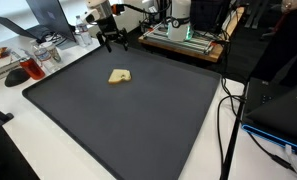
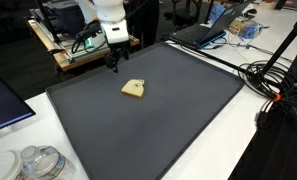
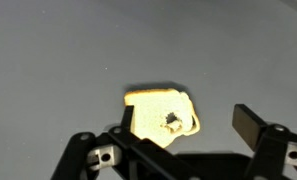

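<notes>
- Your tool (image 1: 112, 43) is hanging above the far edge of the mat (image 1: 138, 125) with its fingers spread wide and nothing between them, as both exterior views are showing.
- The slice (image 1: 119, 76) is lying flat on the mat, a little toward the far side from the middle. It is near the tool but not touching it, and it is sitting well apart from every edge.
- In the wrist view the slice (image 3: 160, 112) is sitting just ahead of the tool, roughly between the lines of the two fingers (image 3: 246, 122). It is showing a darker rim and a small dark mark on its top face.
- It is looking like a thin, pale yellow piece of toast, real or toy, with one end rounded. You are probably dealing with something light. Whether it is soft or stiff I cannot tell from here.
- Lying flat, it is offering only its thin edges, so the best hold is likely across its narrower width, with the fingertips low against the mat on opposite sides.
- Being so light, it may skid or tip if one finger is reaching it before the other. A hard squeeze may crush or buckle it if it is soft.
- The mat is covering most of the white surface (image 1: 23, 145). Cables (image 1: 228, 110) are trailing along one side, a laptop (image 2: 193, 33) is sitting past the far corner, and clear containers (image 2: 36, 162) are standing at a near corner. All of these are well apart from the slice.
</notes>
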You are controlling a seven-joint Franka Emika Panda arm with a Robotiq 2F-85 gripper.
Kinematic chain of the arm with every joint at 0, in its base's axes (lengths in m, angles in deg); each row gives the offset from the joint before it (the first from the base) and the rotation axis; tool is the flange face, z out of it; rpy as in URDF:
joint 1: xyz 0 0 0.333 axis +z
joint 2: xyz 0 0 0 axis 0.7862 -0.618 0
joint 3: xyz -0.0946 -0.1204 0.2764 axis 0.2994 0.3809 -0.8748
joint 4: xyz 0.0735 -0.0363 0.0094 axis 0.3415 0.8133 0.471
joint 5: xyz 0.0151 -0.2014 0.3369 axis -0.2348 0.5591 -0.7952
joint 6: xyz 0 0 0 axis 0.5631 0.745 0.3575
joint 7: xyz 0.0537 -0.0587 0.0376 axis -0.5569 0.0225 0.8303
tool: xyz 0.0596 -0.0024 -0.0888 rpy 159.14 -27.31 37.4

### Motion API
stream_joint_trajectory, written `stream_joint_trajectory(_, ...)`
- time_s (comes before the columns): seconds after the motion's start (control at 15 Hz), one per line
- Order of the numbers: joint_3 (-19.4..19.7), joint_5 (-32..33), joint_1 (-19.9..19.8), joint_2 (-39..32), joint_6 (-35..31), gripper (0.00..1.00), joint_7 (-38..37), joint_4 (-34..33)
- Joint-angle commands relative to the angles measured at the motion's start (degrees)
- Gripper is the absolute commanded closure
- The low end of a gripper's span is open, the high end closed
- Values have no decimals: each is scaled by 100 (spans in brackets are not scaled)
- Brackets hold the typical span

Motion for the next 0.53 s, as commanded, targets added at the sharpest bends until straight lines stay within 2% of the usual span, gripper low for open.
stream_joint_trajectory(0.0,45,66,55,112,-637,0,1019,384)
stream_joint_trajectory(0.2,-49,-462,-89,61,-1035,0,2357,561)
stream_joint_trajectory(0.27,-227,-614,-261,20,-1147,0,2749,582)
stream_joint_trajectory(0.33,-39,-630,-132,-59,-1262,0,2963,580)
stream_joint_trajectory(0.47,-57,-840,-189,-141,-1397,0,3504,600)
